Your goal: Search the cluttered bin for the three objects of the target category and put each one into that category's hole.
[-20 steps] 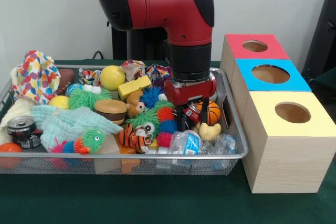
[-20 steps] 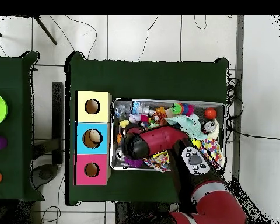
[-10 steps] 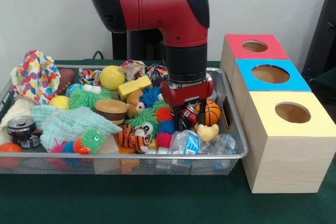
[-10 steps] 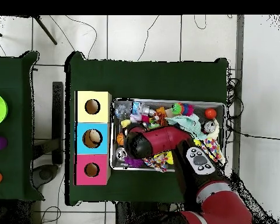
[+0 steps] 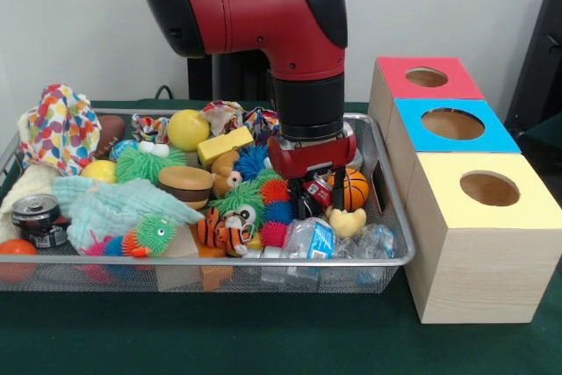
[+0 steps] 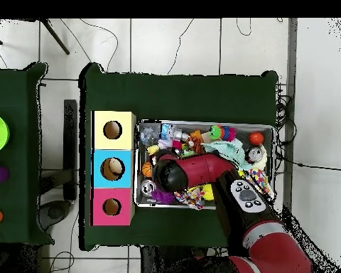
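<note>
My gripper is down in the right part of the wire bin. Its black fingers stand either side of a red drink can and are wide open. An orange basketball lies just right of them, a cream duck-shaped toy just in front. Three wooden boxes stand right of the bin, each with a round hole: red-topped, blue-topped, yellow-topped. In the overhead view the arm covers the gripper.
The bin is crowded: spiky balls, a tiger toy, a plastic bottle, a burger toy, a yellow ball, a teal cloth, a can, spotted fabric. Something tan shows inside the blue box's hole.
The arm has shifted a little left in the front view. The red drink can has stayed between the fingers.
</note>
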